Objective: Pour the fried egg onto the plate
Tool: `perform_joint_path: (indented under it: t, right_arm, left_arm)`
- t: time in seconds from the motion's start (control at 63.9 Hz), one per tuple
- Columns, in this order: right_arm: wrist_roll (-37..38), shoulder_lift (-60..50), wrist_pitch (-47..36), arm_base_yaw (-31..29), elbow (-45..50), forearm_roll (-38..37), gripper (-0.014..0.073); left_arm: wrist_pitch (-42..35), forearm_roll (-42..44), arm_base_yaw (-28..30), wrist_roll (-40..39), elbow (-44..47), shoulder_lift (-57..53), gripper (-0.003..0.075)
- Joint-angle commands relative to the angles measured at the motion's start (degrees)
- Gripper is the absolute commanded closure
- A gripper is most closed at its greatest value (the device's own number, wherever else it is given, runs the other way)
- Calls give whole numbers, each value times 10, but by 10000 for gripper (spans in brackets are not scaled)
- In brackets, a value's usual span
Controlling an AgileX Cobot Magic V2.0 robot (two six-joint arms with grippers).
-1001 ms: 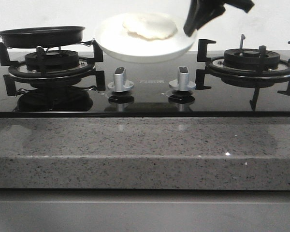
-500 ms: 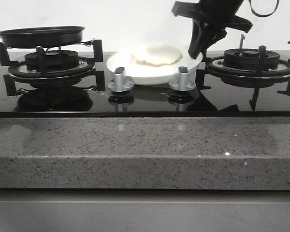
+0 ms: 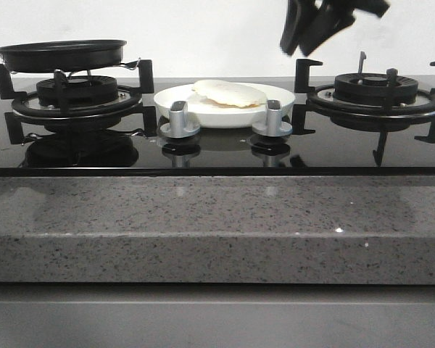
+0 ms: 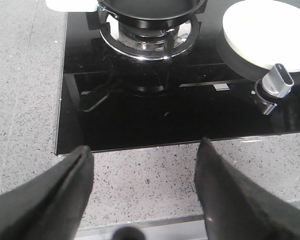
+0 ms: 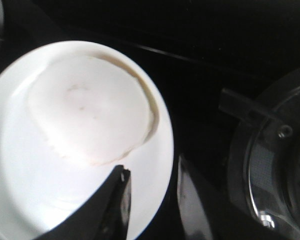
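Note:
The white plate [image 3: 167, 98] rests on the black glass hob between the two burners, just behind the knobs. The pale fried egg [image 3: 230, 93] lies flat on it. In the right wrist view the egg [image 5: 90, 115] covers much of the plate [image 5: 20, 165]. My right gripper [image 3: 296, 49] hangs open above the plate's right rim, apart from it, with nothing between its fingers [image 5: 121, 200]. My left gripper [image 4: 145, 150] is open and empty over the speckled countertop in front of the hob, and does not show in the front view.
A black frying pan [image 3: 61, 54] sits on the left burner [image 3: 76, 98]. The right burner [image 3: 377, 90] has raised black grate arms. Two silver knobs [image 3: 180, 119] [image 3: 274, 117] stand in front of the plate. The stone countertop edge [image 3: 217, 217] runs along the front.
The plate with the egg came down from mid-air onto the hob. My right gripper let go of its rim and rose up and away.

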Motion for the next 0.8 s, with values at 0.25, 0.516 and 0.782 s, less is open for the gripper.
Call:
perform_joint_path:
  t: [0.25, 0.516, 0.782]
  right_arm:
    - [-51, -263, -105, -1, 232, 15, 326]
    - [-71, -463, -119, -1, 406, -22, 326]
    - [-70, -646, -89, -1, 556, -42, 326]
  left_arm:
    - [-41, -3, -4, -5, -14, 2, 279]
    - [-41, -3, -4, -5, -14, 2, 279]
    - [-41, -3, -4, -5, -14, 2, 279]
